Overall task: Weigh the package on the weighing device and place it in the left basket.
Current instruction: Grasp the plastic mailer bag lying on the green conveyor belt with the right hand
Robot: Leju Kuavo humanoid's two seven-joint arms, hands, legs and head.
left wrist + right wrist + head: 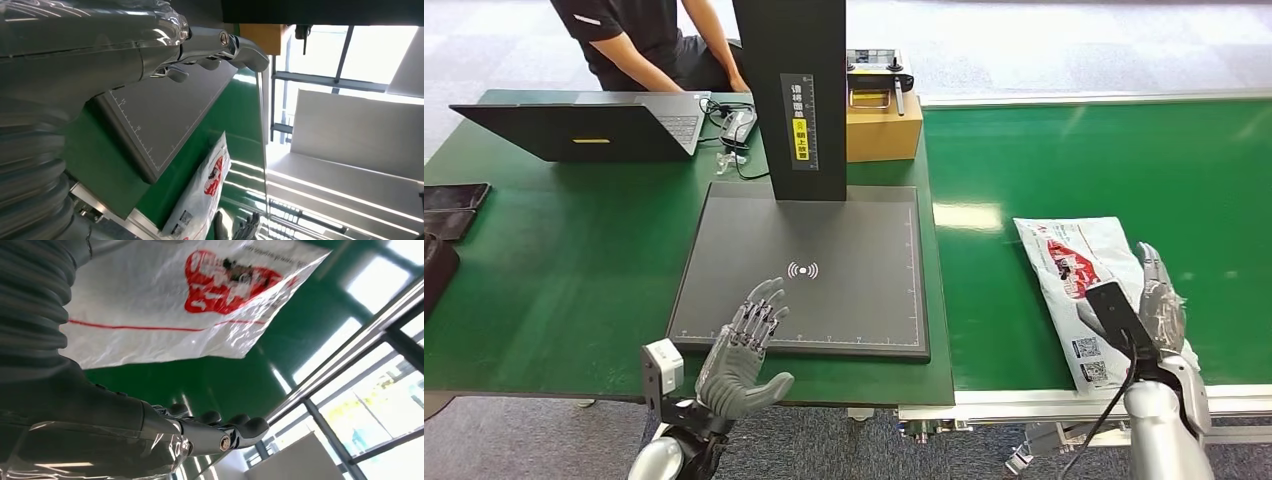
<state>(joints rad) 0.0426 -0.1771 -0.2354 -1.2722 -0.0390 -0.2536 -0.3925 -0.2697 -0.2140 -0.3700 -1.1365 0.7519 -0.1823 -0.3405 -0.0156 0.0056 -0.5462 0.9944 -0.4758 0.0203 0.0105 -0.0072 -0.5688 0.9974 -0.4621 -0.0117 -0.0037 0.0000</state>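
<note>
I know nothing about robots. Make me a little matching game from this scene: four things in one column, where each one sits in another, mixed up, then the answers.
Things:
1. package
2. laptop
3. cardboard box
4. left hand

Places:
A. behind the black post of the weighing device
B. over the near edge of the dark weighing plate
C. on the green belt, beside the right hand
D. far left of the table, near a seated person

Pairs: 1-C, 2-D, 3-A, 4-B
</note>
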